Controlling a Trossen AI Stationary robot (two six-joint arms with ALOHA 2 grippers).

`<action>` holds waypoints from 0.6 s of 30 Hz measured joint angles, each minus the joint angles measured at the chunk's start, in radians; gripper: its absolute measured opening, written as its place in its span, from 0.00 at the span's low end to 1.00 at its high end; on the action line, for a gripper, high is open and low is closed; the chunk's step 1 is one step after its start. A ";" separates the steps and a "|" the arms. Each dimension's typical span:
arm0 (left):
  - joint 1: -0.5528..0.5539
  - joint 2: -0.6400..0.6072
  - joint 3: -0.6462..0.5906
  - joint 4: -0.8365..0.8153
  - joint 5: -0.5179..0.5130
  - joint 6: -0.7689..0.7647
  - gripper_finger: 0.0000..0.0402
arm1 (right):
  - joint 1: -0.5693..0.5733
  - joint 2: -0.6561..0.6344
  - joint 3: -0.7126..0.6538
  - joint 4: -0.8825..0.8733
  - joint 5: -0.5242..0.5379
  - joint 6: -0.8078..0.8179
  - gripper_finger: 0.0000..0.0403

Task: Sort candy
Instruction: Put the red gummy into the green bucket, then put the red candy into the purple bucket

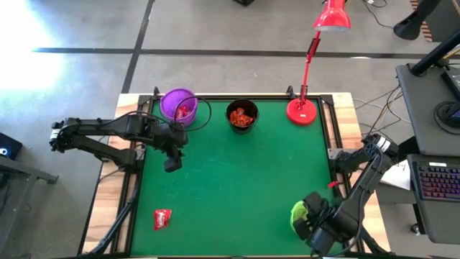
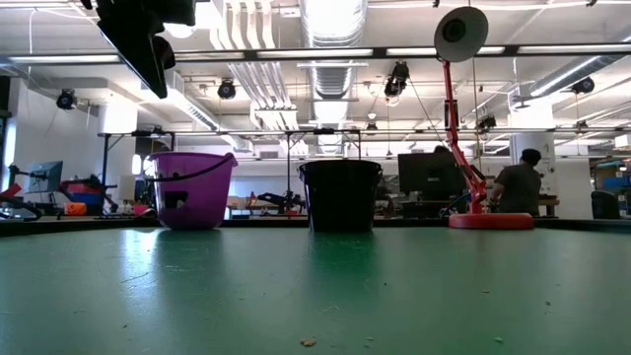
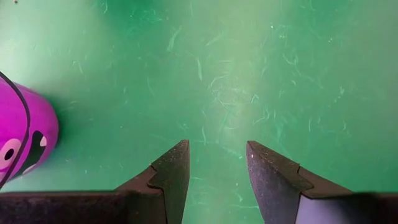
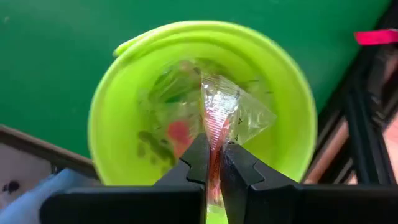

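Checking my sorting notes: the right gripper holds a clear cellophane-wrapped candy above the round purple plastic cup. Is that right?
Not quite. The right gripper is shut on the clear cellophane-wrapped candy, but it hangs above the round lime-green plastic cup, not the purple one. The right wrist view shows it.

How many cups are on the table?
3: the purple cup at the far edge, the black cup beside it, and the green cup at the near right corner, partly hidden under the right claw.
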 joint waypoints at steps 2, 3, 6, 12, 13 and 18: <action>0.000 0.000 0.000 -0.005 0.001 0.000 0.35 | 0.000 0.002 0.000 0.015 0.000 -0.027 0.05; 0.000 0.000 0.000 -0.006 0.002 0.000 0.35 | 0.000 0.003 -0.002 0.019 0.000 -0.031 0.06; 0.000 0.000 0.000 -0.011 0.009 0.003 0.35 | 0.000 0.007 -0.005 0.009 0.000 -0.032 0.11; 0.001 0.000 0.000 -0.009 0.019 0.025 0.35 | 0.000 0.008 -0.006 -0.007 0.000 -0.023 0.19; 0.001 0.000 0.000 -0.009 0.019 0.026 0.35 | 0.000 0.008 -0.006 -0.006 0.000 -0.023 0.19; 0.001 0.000 0.000 -0.008 0.019 0.026 0.35 | 0.000 0.009 -0.008 -0.006 -0.021 -0.025 0.19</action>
